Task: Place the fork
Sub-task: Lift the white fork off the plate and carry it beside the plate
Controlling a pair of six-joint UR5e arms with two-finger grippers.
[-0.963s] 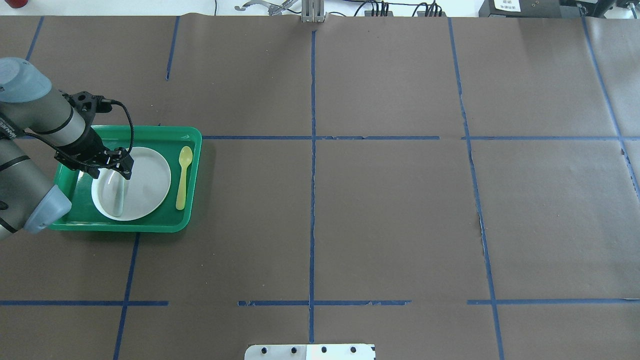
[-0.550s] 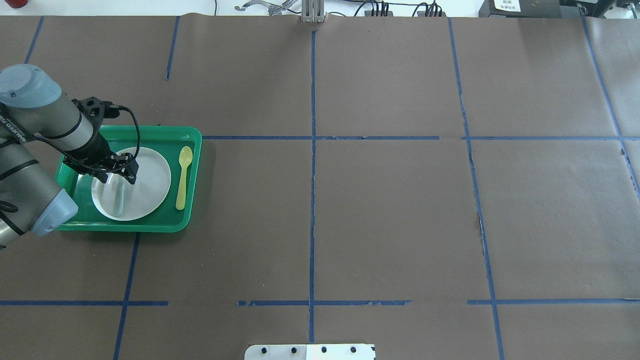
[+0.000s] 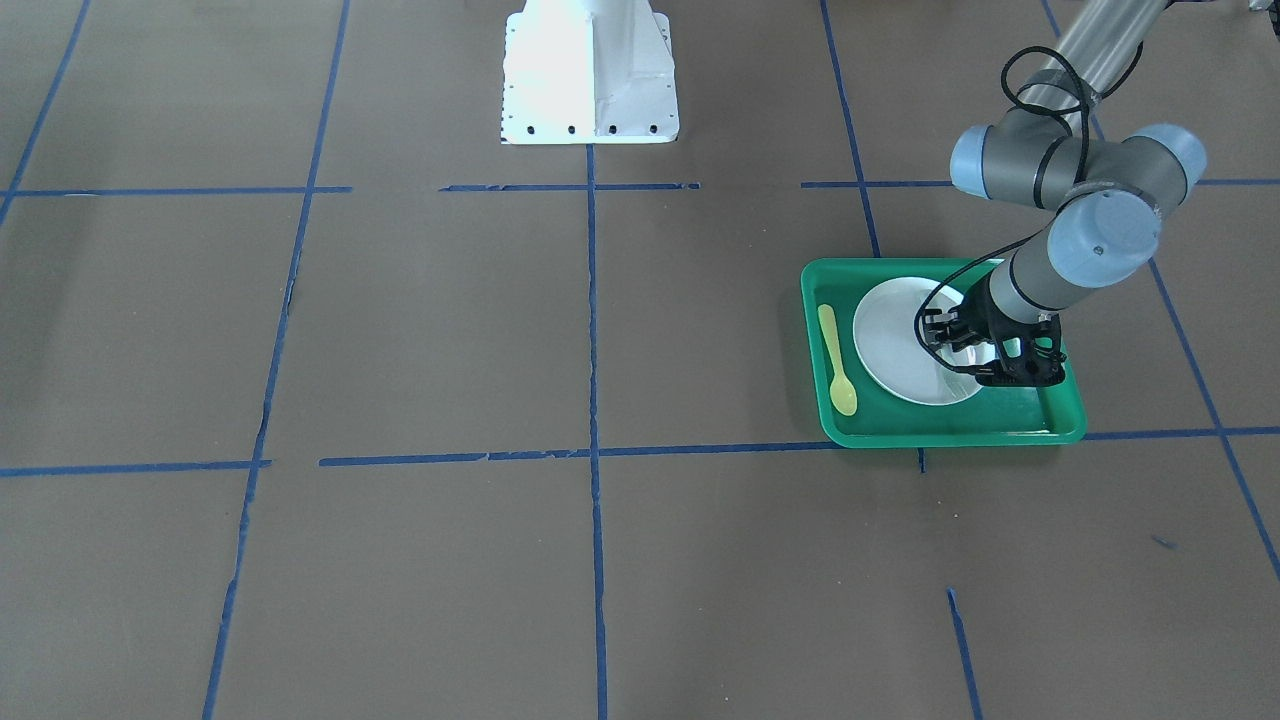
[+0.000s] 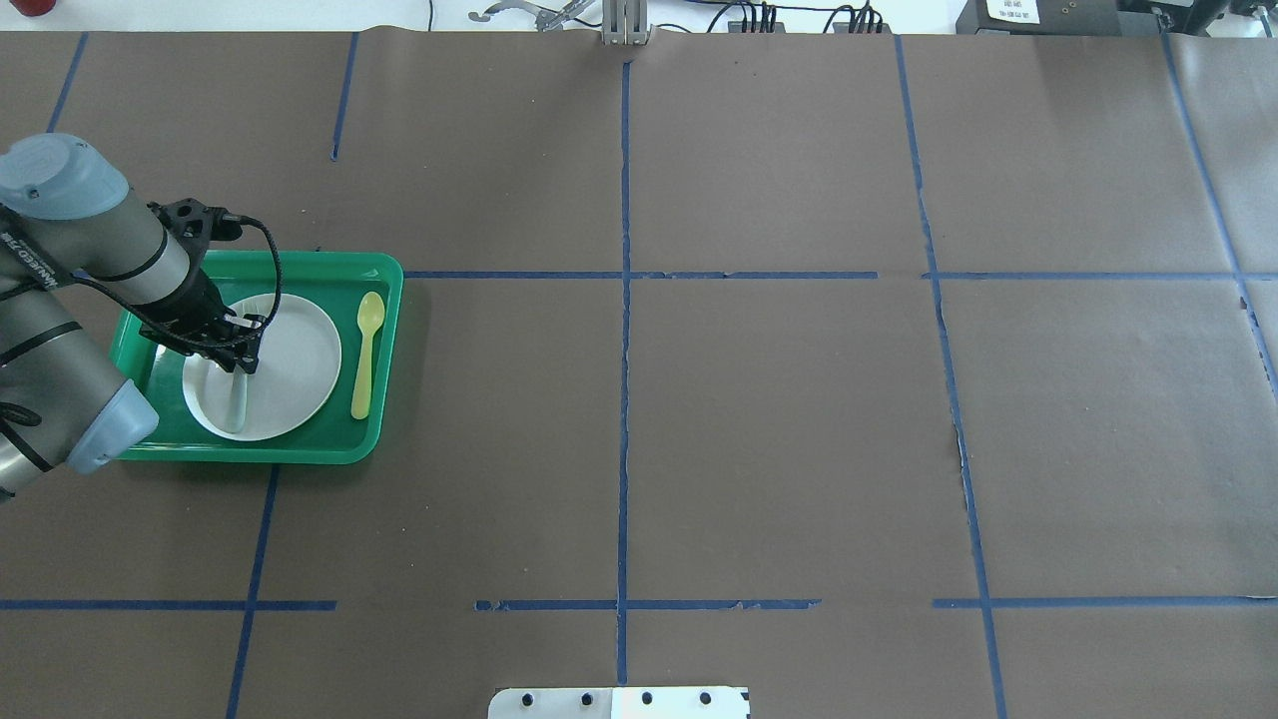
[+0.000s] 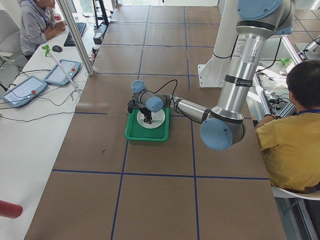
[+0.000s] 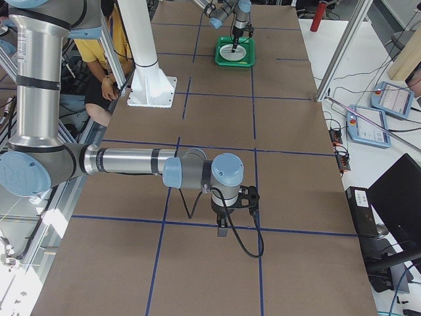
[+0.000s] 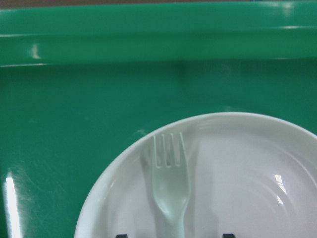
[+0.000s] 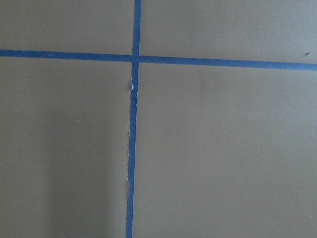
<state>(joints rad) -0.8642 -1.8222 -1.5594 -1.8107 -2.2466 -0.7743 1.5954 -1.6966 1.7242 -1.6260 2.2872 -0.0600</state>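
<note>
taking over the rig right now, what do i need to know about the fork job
Left gripper: open, low over the white plate, jaws either side of the fork handle, not closed on it.
Right gripper: over bare table, far from the green tray; open or shut cannot be told.
Fork lies flat on the plate, in the tray; yellow spoon beside the plate in the tray.
Done: left gripper lined up on the fork. Left: grasp, lift, place it.

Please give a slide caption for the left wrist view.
Pale fork lies on white plate in green tray.
</note>
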